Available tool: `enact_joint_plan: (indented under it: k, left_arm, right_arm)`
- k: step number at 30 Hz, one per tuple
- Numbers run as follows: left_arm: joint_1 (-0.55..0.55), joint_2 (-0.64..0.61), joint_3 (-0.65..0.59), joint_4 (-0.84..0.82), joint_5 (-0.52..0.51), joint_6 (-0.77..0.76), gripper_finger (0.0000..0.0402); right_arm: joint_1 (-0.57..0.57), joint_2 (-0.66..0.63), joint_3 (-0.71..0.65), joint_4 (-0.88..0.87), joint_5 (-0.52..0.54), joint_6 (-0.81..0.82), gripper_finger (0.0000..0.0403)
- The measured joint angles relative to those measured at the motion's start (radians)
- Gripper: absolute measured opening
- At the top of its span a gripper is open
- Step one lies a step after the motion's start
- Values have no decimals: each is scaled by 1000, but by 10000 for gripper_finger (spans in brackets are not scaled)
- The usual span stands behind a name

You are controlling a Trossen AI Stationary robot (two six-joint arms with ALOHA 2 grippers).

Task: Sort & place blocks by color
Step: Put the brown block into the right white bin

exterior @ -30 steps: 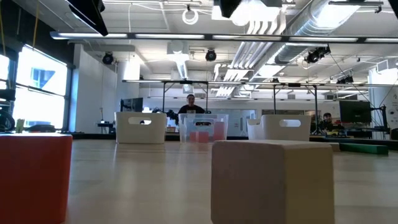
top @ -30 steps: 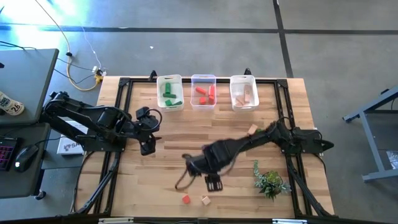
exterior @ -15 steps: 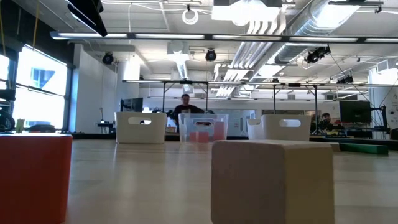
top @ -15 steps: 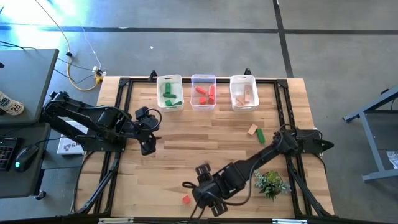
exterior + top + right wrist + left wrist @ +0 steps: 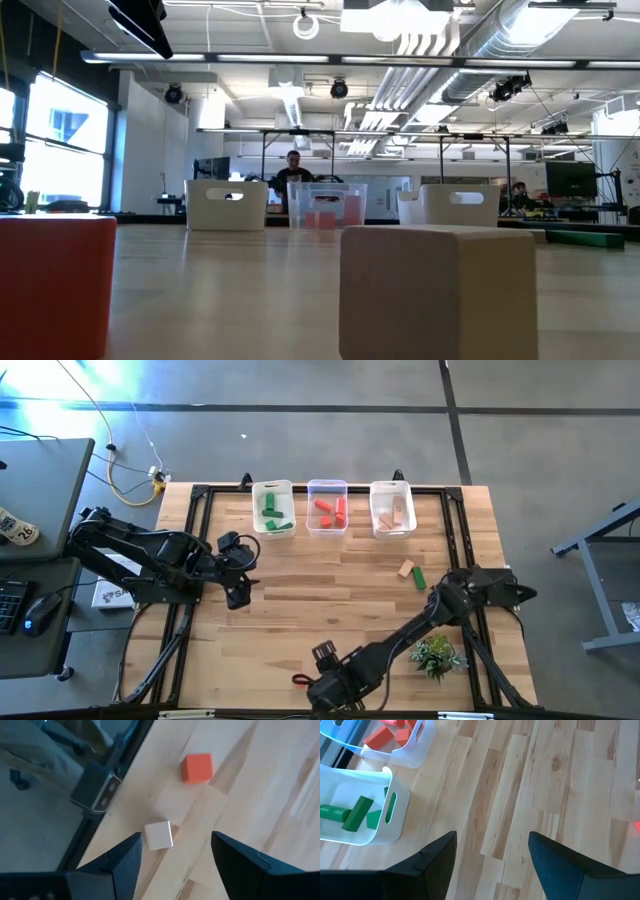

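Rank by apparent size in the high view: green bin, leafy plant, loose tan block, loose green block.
1. Green bin, largest.
2. Leafy plant, slightly smaller footprint; ragged outline, so this is close.
3-4. Loose tan block and loose green block: both far smaller and look about alike, so I won't rank them.

Table (image 5: 300, 610): pale wood planks, smooth, satin. Red cube (image 5: 196, 768) and tan cube (image 5: 159, 835): wood, matt, red one painted. Green bin (image 5: 380, 827): white plastic, slight gloss. Red bin (image 5: 412, 750): clear plastic.
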Motion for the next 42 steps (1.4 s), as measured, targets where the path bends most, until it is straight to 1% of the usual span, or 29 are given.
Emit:
enact_joint_plan:
  k: [4, 9, 17, 25, 27, 29, 34, 35, 38, 42]
  left_arm:
    - [0, 0, 0, 0, 0, 0, 235]
    - [0, 0, 0, 0, 0, 0, 235]
    - [0, 0, 0, 0, 0, 0, 235]
    - [0, 0, 0, 0, 0, -10, 235]
    - [0, 0, 0, 0, 0, -11, 235]
    - [0, 0, 0, 0, 0, -11, 235]
    - [0, 0, 0, 0, 0, -11, 235]
    - [0, 0, 0, 0, 0, -11, 235]
    - [0, 0, 0, 0, 0, -23, 235]
    - [0, 1, 0, 0, 0, -35, 235]
  right_arm:
    - [0, 40, 0, 1, -5, 0, 225]
    - [-1, 86, 0, 2, -48, 0, 225]
    - [2, 150, 0, 3, -72, 0, 225]
    - [2, 190, 0, 4, -69, 12, 222]
    - [2, 192, 0, 5, -63, 31, 212]
    - [1, 198, 0, 4, -62, 51, 192]
    - [-7, 202, 0, 7, -78, 53, 115]
    - [-10, 202, 0, 6, -79, 53, 106]
    - [-22, 202, 0, 6, -76, 53, 106]
    - [-43, 202, 1, -23, -40, 53, 106]
